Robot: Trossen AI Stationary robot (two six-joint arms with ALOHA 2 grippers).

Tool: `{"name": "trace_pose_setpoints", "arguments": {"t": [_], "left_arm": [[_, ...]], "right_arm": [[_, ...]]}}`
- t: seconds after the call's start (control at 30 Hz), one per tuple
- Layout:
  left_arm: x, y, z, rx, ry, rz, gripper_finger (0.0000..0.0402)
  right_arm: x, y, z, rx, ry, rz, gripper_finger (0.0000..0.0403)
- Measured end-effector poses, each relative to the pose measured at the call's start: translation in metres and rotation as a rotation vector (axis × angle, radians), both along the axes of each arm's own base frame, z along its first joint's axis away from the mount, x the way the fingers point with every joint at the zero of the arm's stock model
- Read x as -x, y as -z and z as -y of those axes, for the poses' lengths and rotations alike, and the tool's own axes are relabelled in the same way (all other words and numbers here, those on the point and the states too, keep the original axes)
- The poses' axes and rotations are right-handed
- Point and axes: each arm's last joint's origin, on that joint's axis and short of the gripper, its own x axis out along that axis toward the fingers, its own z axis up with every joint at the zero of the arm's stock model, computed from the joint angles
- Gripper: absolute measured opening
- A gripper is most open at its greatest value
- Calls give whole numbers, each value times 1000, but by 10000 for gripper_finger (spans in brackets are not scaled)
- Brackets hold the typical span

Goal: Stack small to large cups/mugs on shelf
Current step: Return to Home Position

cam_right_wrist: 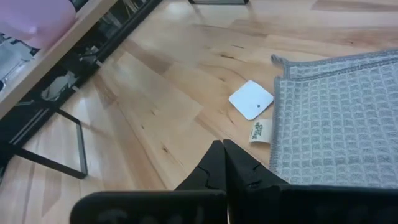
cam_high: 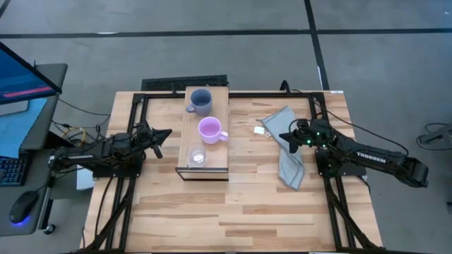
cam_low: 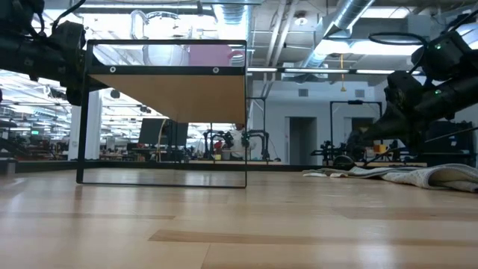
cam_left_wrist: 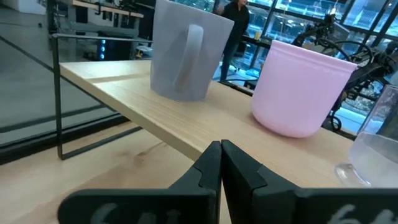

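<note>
Three vessels stand on their bases in a row on the shelf (cam_high: 185, 134). The grey-blue mug (cam_high: 200, 101) is at the far end, the lilac mug (cam_high: 210, 130) in the middle, the clear cup (cam_high: 197, 157) near the shelf's near end. In the left wrist view I see the grey-blue mug (cam_left_wrist: 185, 56), the lilac mug (cam_left_wrist: 303, 87) and part of the clear cup (cam_left_wrist: 376, 149). My left gripper (cam_high: 164, 134) is shut, hovering left of the shelf. My right gripper (cam_high: 284, 136) is shut, right of the shelf above a grey towel.
A grey waffle towel (cam_high: 288, 152) lies on the table right of the shelf, with a small white card (cam_right_wrist: 251, 99) and a label tag (cam_right_wrist: 260, 131) beside it. The shelf stands on thin black legs (cam_low: 82, 119). A keyboard and mouse sit left of the table.
</note>
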Motion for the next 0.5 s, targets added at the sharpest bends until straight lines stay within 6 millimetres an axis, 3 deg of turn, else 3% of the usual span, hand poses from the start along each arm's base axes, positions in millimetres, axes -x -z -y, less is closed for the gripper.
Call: {"name": "trace_pose_setpoints", "arguments": {"t": [0.2, 0.5], "left_arm": [[4, 5, 0, 59, 1, -106, 0], [4, 6, 1, 84, 13, -115, 0]], "right_arm": [[0, 0, 0, -1, 0, 0, 6], [0, 0, 0, -1, -1, -1, 6]]}}
